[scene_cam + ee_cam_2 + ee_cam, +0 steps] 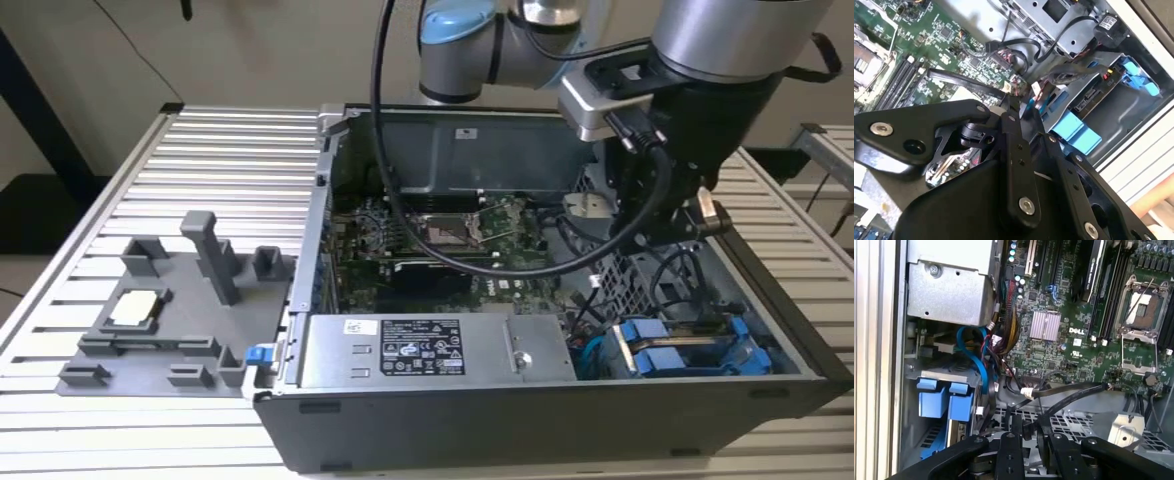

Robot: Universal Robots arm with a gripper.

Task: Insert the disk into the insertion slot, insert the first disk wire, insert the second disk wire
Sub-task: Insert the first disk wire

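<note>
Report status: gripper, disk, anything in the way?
Gripper part open over black wire, inside computer case. Disk seated in insertion slot. Wire bundle crowds the bay.

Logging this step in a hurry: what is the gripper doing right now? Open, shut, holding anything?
The gripper is part open, and appears to reach for the end of a black wire over the green board.

A ribbed silver worktop (227,150) carries an open grey computer case (534,425) and, just beside it toward the exterior view's left, a flat grey fixture plate (167,345) with upright blocks.
</note>
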